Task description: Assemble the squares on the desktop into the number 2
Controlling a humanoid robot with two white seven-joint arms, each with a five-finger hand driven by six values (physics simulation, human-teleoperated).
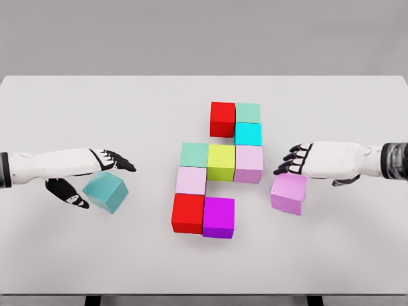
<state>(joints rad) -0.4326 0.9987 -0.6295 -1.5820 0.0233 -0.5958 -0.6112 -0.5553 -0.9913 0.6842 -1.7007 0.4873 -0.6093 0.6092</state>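
- Seen from the head camera: a white table (76, 115), with nine coloured cubes packed mid-table into a partly built figure 2.
- Top row: red cube (222, 118) and mint cube (247, 113); under the mint, a cyan cube (247, 134).
- Middle row: green cube (194, 155), yellow-green cube (221, 162), pale pink cube (248, 164).
- Below, toward the near edge: light pink cube (190, 180), then second red cube (188, 213) and purple cube (218, 217).
- Left hand (89, 178), toward the left edge, fingers spread around the loose teal cube (106, 192), thumb under, fingers above (contact unclear, apparently not clamped).
- Right hand (296, 160), toward the right edge, fingers relaxed and parted, holding nothing; loose violet cube (289, 193) just below and nearer the near edge, touching or nearly so.
- Likely risks: a loose pinch letting the tilted teal cube slip or rotate; a cube carried in low knocking placed neighbours out of line; both arms converging mid-table and colliding.
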